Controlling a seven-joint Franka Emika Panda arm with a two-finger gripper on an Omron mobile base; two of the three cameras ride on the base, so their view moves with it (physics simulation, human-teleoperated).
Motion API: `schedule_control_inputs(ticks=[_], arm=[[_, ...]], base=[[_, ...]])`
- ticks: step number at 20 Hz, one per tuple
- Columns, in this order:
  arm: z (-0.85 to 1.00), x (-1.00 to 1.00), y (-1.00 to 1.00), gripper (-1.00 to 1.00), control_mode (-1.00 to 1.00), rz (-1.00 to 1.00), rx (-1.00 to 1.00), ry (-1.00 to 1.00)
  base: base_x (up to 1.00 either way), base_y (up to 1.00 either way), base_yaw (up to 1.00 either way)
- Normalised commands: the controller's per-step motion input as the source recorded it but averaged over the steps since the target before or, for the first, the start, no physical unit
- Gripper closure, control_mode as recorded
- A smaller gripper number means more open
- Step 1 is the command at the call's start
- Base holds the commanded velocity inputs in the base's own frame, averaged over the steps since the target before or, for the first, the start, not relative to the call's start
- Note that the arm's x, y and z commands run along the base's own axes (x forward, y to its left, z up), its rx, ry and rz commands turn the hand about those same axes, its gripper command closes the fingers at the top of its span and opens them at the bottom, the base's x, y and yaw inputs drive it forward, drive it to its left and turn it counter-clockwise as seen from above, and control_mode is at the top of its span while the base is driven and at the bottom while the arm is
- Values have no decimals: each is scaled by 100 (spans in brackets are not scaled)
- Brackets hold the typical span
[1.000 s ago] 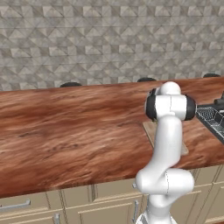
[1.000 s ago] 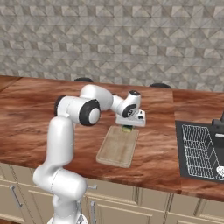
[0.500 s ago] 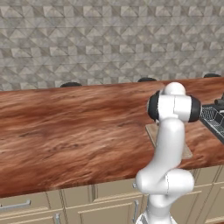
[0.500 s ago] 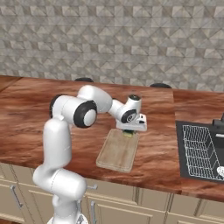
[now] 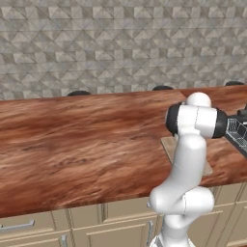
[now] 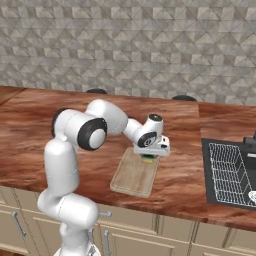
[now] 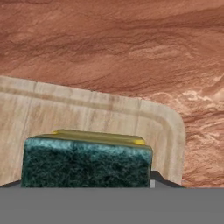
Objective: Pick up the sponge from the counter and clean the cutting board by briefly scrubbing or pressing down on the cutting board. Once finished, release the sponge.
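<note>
**One sponge over the board's far corner**

Three views split the scene between them. From the right base view, the white arm reaches across the counter (image 6: pixel 30 125) and the gripper (image 6: pixel 148 159) points down at the far right corner of the cutting board (image 6: pixel 132 176), with the sponge (image 6: pixel 147 159) a small green and yellow spot right under the hand. Whether it touches the wood cannot be told from there.

From the left base view, the arm's own body hides most of this; a pale strip of the cutting board (image 5: pixel 170 147) peeks out at 9 o'clock of the upper arm, and at 3 o'clock sits a corner of the dish rack (image 5: pixel 237 135).

Up close in the hand view, the sponge (image 7: pixel 87 162) sits at 6 o'clock, dark green face toward the camera with a yellow layer along its upper edge. The fingertips are hidden behind it, so it looks pinched between them, though the contact itself is out of sight. Beyond it lies the board's (image 7: pixel 65 116) rounded corner at 3 o'clock.

Glossy reddish-brown wood grain runs the length of the counter, over beige cabinets (image 6: pixel 175 235) with silver handles. Behind, a grey patterned tile wall (image 6: pixel 130 45). In the right base view the dish rack (image 6: pixel 229 172) lies at 3 o'clock, well apart from the board.
</note>
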Motion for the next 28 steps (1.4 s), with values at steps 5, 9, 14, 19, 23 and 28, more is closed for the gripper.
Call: schedule_control_inputs(ticks=[5, 9, 14, 19, 23, 28], arm=[[-74, -100, -1, 100, -100, 0, 0, 0], [-74, -100, 9, 100, -100, 0, 0, 0], [-62, -100, 7, 100, -100, 0, 0, 0], [-50, -100, 13, 100, -100, 0, 0, 0], [-41, -100, 19, 100, -100, 0, 0, 0], [-35, -100, 22, 100, -100, 0, 0, 0]], base=[[0, 0, 0], [0, 0, 0], [0, 0, 0], [0, 0, 0], [0, 0, 0], [0, 0, 0]])
